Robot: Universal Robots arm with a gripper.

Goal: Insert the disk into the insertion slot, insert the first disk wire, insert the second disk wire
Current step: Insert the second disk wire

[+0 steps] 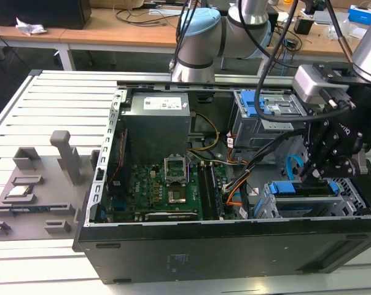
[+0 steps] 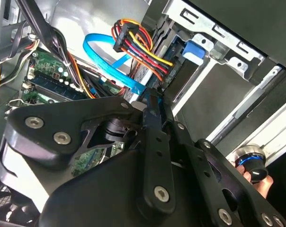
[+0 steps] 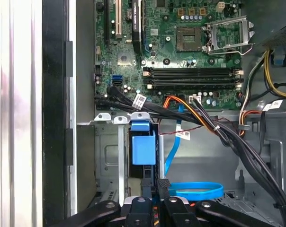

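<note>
Holding no disk: one claw (image 1: 312, 175)

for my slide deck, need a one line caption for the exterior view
Black gripper lowered over the low grey metal drive cage holding the blue-framed disk inside an open black computer case.

motherboard (image 1: 161, 187) in case | power supply (image 1: 158, 110) | possibly fixtures (image 1: 66, 157) outside

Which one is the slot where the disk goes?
Look inside the open computer case, at the corner on the exterior view's right. The insertion slot is the low grey cage under the gripper, lower than the taller grey cage behind it.
</note>
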